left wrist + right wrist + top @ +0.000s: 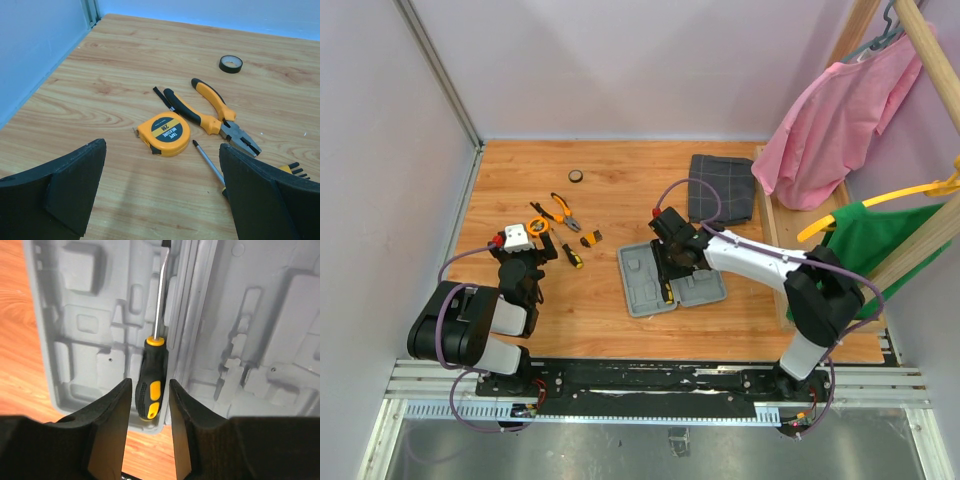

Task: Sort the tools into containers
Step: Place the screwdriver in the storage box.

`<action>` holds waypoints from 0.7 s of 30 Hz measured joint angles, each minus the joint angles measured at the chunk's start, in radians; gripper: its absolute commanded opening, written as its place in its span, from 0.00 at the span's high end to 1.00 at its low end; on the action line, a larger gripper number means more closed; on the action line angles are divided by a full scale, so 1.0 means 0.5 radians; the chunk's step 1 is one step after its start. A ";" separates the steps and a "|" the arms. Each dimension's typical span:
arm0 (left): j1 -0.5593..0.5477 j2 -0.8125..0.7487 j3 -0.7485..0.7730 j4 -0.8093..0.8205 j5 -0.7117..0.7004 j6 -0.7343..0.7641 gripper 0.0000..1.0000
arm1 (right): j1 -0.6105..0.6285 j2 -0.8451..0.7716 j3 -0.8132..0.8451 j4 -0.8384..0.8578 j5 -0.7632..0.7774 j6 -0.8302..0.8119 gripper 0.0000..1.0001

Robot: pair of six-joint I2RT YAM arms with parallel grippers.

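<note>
Lettering first: the orange tape measure [164, 133] carries a round black label on which we read "TAPE MEASURE" and "2M". It lies flat on the wooden worktop [100, 75] just ahead of the left pincer [162, 175], roughly on its centre line. That pincer is released, its two black fingers [70, 190] spread wide with nothing between them.

Beyond the tape measure and a little to this pincer's right lie the pliers [212, 115]. Their orange-and-black handles point away and their steel nose is nearer the right finger. The loose screwdriver [209, 162] lies just beside the tape measure, and its bare shaft runs back behind that same finger, which hides the handle. Past the finger's edge shows a small yellow bit holder [292, 168] with black prongs. Farthest ahead sits a roll of black tape [230, 63], well apart from the tools.

Directly beneath the right pincer [150, 387] the grey tool case [90, 315] lies open. A second screwdriver [149, 365] rests in the half on this pincer's left, close against the hinge. Its black-and-yellow handle sits between the fingertips and its shaft points straight ahead. We see a narrow gap on each side of the handle, so this pincer is released around it, not clenched. A folded dark checked cloth [721, 200] lies on the worktop beyond the case.
</note>
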 measured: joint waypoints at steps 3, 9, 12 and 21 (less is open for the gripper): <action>0.000 0.000 0.000 0.000 0.000 0.000 0.01 | 0.005 -0.122 -0.027 0.026 -0.007 -0.013 0.62; 0.000 0.000 0.000 0.000 0.000 0.001 0.01 | 0.011 -0.468 -0.151 0.170 -0.041 -0.061 0.58; 0.000 0.000 0.000 0.000 0.000 0.000 0.01 | 0.011 -0.597 -0.219 0.233 -0.037 -0.086 0.53; 0.000 0.000 0.000 0.000 0.000 0.001 0.01 | 0.011 -0.835 -0.436 0.344 0.050 -0.132 0.35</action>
